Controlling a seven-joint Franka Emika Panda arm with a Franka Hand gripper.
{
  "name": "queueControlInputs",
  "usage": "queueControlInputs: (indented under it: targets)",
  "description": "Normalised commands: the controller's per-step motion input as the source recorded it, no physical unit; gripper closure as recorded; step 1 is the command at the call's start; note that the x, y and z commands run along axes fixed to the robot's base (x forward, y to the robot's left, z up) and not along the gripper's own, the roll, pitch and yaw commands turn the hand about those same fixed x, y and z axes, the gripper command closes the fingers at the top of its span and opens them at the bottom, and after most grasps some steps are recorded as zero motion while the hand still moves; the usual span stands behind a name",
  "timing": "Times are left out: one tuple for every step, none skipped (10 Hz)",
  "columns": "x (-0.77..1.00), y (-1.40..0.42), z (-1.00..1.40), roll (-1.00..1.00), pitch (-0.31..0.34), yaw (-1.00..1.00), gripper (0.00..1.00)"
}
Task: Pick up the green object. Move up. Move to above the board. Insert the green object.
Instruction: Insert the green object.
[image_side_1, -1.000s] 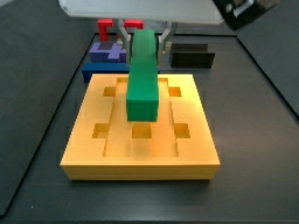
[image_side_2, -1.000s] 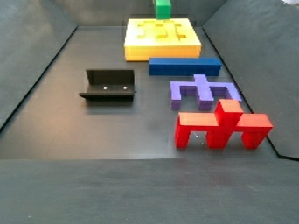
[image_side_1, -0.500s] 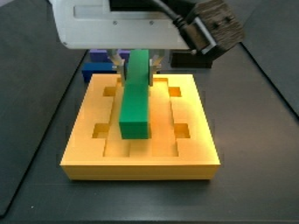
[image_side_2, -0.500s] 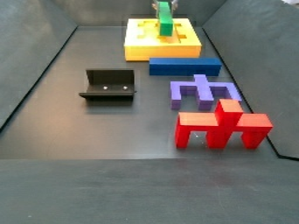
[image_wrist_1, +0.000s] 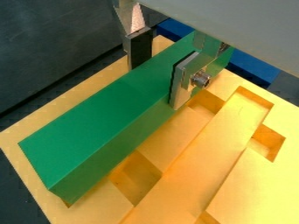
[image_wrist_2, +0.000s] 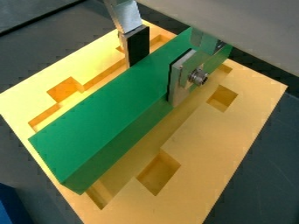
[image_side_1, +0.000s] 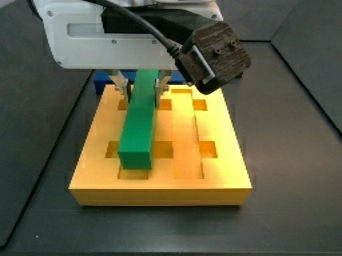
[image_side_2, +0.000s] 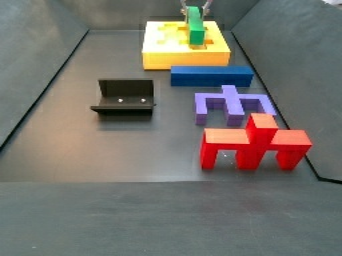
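The claw (image_wrist_1: 162, 61), clamped on the green object (image_wrist_1: 111, 122), holds its long axis along the board (image_wrist_2: 251, 131) grooves, just above.

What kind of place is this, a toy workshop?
Probably a robot test bench: a gripper holds a green bar over a yellow board, with loose coloured blocks and a fixture on a dark walled floor.

This is a robot test bench in a lab, not a home or shop. A dark walled floor (image_side_2: 134, 140) holds only coloured test pieces: a red piece (image_side_2: 254, 145), a purple piece (image_side_2: 234, 104), a blue block (image_side_2: 211, 75), a yellow board and a bolted black fixture (image_side_2: 124, 97). The gripper (image_wrist_1: 163, 61) clamps a green bar (image_wrist_1: 111, 127) between its fingers, over the slotted yellow board (image_side_1: 160, 140) directly beneath them.
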Motion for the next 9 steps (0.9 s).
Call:
queueControlInputs:
  targets:
    - [-0.02,-0.12,-0.25,0.3,0.0,0.18,1.0]
    - [-0.04,-0.07,-0.25,0.28,0.0,0.18,1.0]
    - [0.0,-0.01,-0.21,0.19,0.0,0.07,1.0]
    - [-0.01,0.0,-0.16,0.12,0.0,0.0,1.0]
    - [-0.01,0.0,-0.11,0.14,0.0,0.0,1.0]
    - [-0.02,0.0,-0.11,0.11,0.0,0.0,1.0]
    - [0.0,-0.04,-0.11,0.13,0.0,0.0,1.0]
    - [0.0,-0.09,-0.15,0.11,0.0,0.0,1.0]
    - [0.0,-0.1,-0.13,0.12,0.0,-0.01,1.0]
